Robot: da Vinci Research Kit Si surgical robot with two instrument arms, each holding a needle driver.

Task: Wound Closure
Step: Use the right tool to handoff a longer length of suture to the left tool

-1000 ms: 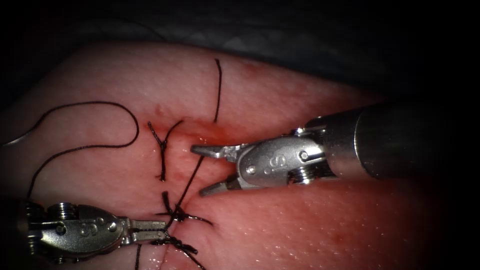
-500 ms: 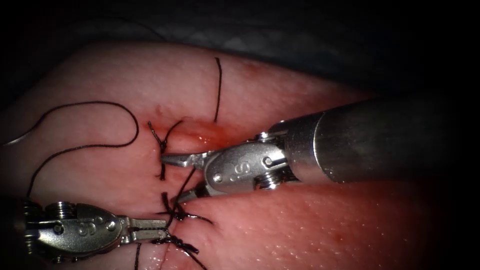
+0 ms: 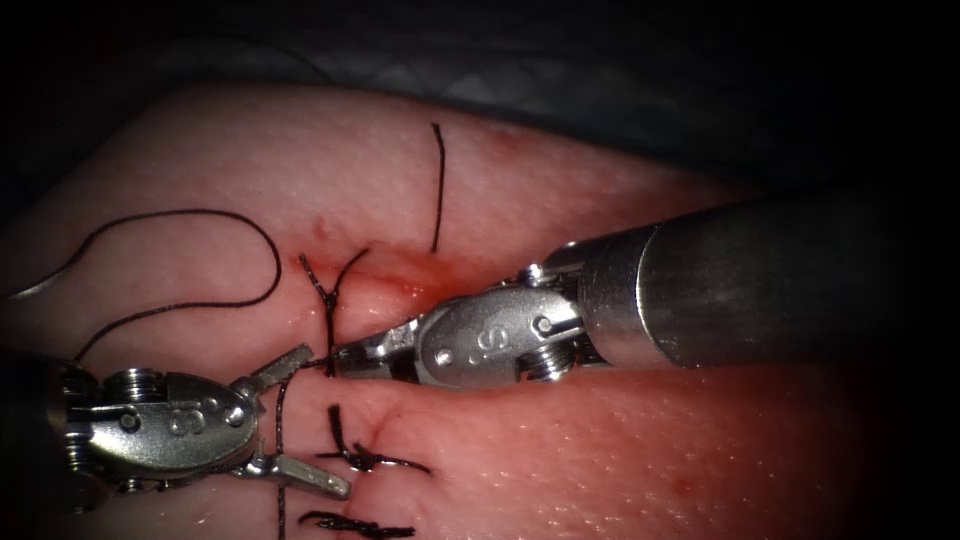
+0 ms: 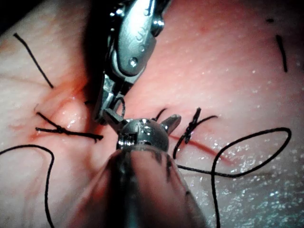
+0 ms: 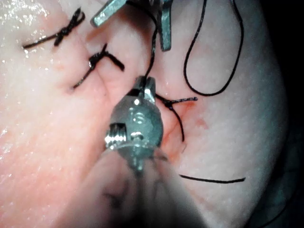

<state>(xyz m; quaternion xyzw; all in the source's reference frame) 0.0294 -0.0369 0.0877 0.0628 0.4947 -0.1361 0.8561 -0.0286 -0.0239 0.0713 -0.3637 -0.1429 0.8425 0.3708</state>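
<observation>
Right tool (image 3: 345,360) fingers are pressed together on the thread (image 3: 281,425) at frame centre, just below a knotted stitch (image 3: 327,290). Left tool (image 3: 300,420), at 8 o'clock, has fingers spread, nothing held. Tissue (image 3: 600,450) carries two tied stitches at 6 o'clock.

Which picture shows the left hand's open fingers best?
The endoscope view: the left hand lies side-on, its two fingers clearly spread. The left wrist view looks down its shaft at the left hand. The right wrist view catches the left hand at its edge.
</observation>
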